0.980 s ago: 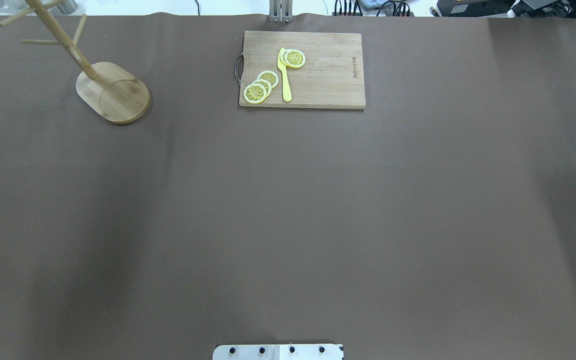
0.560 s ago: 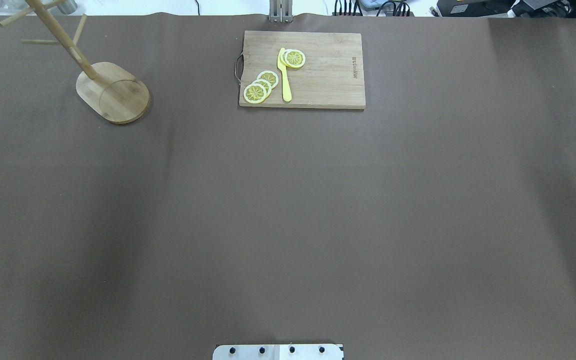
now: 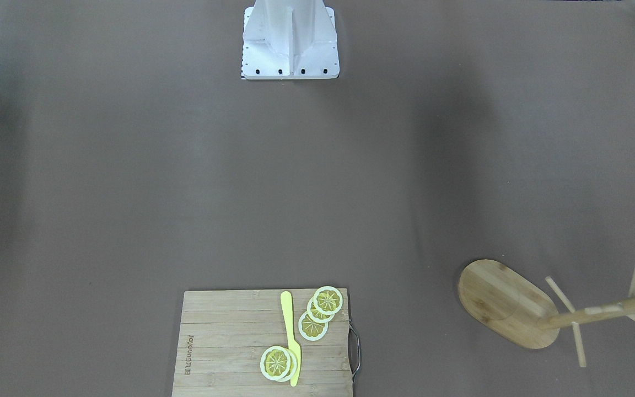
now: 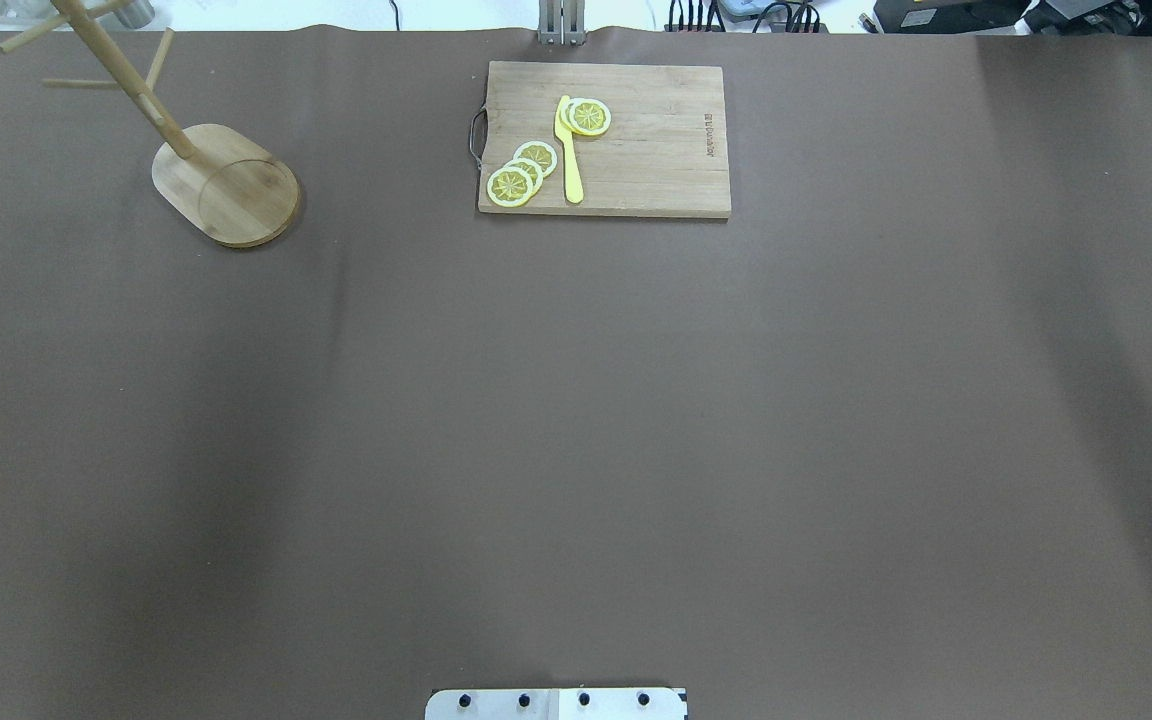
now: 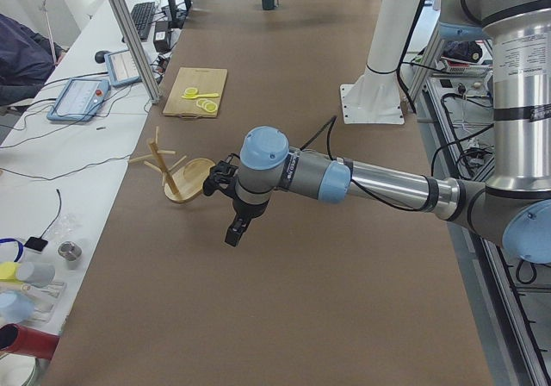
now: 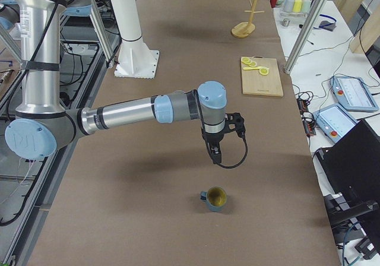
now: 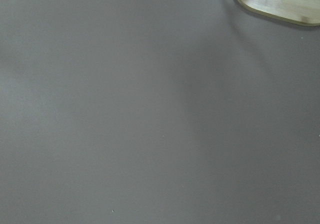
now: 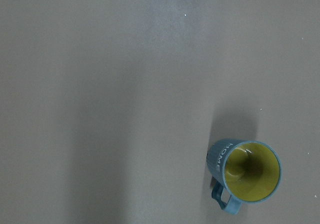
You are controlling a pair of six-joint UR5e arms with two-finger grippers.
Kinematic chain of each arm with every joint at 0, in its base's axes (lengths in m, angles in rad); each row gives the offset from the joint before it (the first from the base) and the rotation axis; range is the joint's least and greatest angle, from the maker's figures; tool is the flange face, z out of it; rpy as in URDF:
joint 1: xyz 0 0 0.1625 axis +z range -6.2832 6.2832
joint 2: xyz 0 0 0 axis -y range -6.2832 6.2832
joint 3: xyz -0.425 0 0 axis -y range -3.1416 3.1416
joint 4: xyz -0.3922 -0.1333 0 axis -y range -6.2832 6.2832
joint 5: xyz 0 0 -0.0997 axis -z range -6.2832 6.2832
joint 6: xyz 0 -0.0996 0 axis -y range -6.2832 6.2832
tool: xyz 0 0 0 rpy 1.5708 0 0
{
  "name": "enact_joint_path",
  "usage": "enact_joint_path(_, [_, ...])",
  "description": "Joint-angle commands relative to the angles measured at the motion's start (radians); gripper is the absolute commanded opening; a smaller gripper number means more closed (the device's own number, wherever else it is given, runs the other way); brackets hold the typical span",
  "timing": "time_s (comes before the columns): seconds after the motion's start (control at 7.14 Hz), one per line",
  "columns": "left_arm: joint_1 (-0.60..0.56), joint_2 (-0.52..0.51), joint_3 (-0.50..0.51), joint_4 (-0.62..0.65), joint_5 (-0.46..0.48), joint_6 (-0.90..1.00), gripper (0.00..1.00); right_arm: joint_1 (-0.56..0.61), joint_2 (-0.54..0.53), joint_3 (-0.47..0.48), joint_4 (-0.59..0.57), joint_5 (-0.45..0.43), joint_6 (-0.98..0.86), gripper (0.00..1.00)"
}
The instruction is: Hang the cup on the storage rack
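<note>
The cup (image 8: 245, 173), slate-blue with a yellow-olive inside and white "HOME" lettering, stands upright on the brown table, low and right in the right wrist view. In the exterior right view the cup (image 6: 215, 199) sits a little nearer the camera than my right gripper (image 6: 215, 155), which hangs above the table. The storage rack (image 4: 226, 185) stands at the far left with bare pegs. In the exterior left view my left gripper (image 5: 234, 231) hovers just beside the storage rack (image 5: 183, 179). For both grippers I cannot tell whether they are open or shut.
A wooden cutting board (image 4: 636, 140) with lemon slices and a yellow knife (image 4: 569, 155) lies at the far middle of the table. The robot's white base (image 3: 290, 38) stands at the near edge. Monitors, cables and bottles sit on benches beyond the table.
</note>
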State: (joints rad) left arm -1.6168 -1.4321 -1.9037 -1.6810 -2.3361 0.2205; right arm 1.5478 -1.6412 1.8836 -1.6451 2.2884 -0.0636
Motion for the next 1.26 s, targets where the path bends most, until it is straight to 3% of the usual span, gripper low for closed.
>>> enact_joint_path(0.0, [0.000, 0.004, 0.028, -0.122, 0.000, -0.003, 0.99, 0.000, -0.017, -0.011, 0.001, -0.003, -0.008, 1.00])
enact_joint_path(0.7, [0.002, -0.034, 0.113, -0.305, 0.001, -0.016, 0.99, 0.000, -0.026, -0.043, 0.001, -0.012, -0.050, 1.00])
enact_joint_path(0.84, [0.002, -0.030, 0.133, -0.353, 0.001, -0.018, 0.99, 0.000, -0.034, -0.088, 0.069, -0.007, -0.053, 1.00])
enact_joint_path(1.12, [0.000, -0.025, 0.140, -0.393, 0.006, -0.024, 0.99, 0.000, -0.023, -0.325, 0.343, 0.018, -0.042, 1.00])
